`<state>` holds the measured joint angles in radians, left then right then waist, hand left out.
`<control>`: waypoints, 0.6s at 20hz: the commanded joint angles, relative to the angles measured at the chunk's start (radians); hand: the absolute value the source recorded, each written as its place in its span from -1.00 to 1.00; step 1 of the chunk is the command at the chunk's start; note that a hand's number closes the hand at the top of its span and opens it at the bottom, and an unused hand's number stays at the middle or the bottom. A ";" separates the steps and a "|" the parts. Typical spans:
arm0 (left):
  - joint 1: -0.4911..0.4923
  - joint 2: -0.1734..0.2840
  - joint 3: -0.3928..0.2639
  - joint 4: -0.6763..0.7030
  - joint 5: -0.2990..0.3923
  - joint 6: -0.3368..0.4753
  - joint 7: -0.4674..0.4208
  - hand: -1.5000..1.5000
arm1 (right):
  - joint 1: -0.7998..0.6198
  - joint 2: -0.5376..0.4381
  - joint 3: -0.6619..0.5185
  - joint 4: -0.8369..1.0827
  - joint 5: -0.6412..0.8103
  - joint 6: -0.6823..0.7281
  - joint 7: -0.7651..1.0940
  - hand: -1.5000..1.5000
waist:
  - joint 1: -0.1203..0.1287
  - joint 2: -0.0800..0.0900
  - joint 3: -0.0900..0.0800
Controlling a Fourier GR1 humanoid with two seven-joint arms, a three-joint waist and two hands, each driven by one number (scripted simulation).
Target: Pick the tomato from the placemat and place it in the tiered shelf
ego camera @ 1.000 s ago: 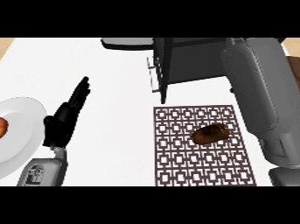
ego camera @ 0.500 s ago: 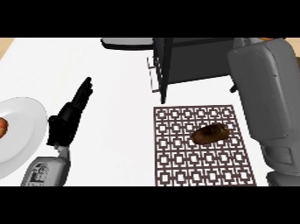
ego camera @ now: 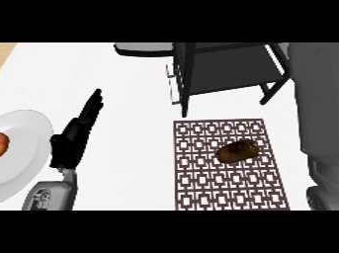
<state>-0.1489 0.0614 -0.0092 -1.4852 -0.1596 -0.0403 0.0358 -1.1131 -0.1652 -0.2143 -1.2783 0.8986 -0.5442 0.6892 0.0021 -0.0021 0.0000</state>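
Tomato (ego camera: pixel 238 150), dark brownish, lies on the patterned placemat (ego camera: pixel 201 188) at lower right of centre, untouched. Tiered shelf (ego camera: pixel 227 69) stands just above it at upper centre. Left robot hand (ego camera: pixel 75 136) rests on the counter (ego camera: pixel 128 99) at left, fingers straight, holding nothing. Right robot hand isn't visible, only its forearm. Tomato is probably light, smooth and soft: take it across its widest part.

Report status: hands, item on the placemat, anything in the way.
Left hand open, resting left of placemat. Right hand out of view; only its forearm shows. Dark brown item on placemat, untouched. Shelf just behind; nothing between.
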 commanded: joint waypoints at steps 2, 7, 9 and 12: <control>0.014 -0.003 -0.001 0.041 -0.015 0.011 -0.047 0.00 | 0.005 -0.056 -0.084 -0.145 -0.052 -0.022 0.061 -1.00 | -0.014 -0.002 0.000; 0.008 -0.008 -0.003 -0.020 -0.010 0.017 0.014 0.00 | 0.097 -0.169 -0.157 -0.327 -0.074 0.165 0.240 -1.00 | -0.024 -0.008 0.000; -0.018 -0.010 0.015 0.034 -0.006 0.025 0.008 0.00 | 0.124 -0.218 -0.222 -0.330 -0.149 0.244 0.277 -1.00 | -0.031 -0.005 0.000; 0.025 0.021 0.026 0.017 -0.004 0.007 -0.023 0.00 | 0.216 -0.276 -0.258 -0.466 -0.215 0.407 0.368 -1.00 | -0.042 -0.011 0.000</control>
<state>-0.1408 0.0689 0.0075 -1.4723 -0.1644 -0.0288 0.0358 -0.9796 -0.3708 -0.4091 -1.6330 0.7622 -0.2950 0.9508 -0.0287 -0.0105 0.0001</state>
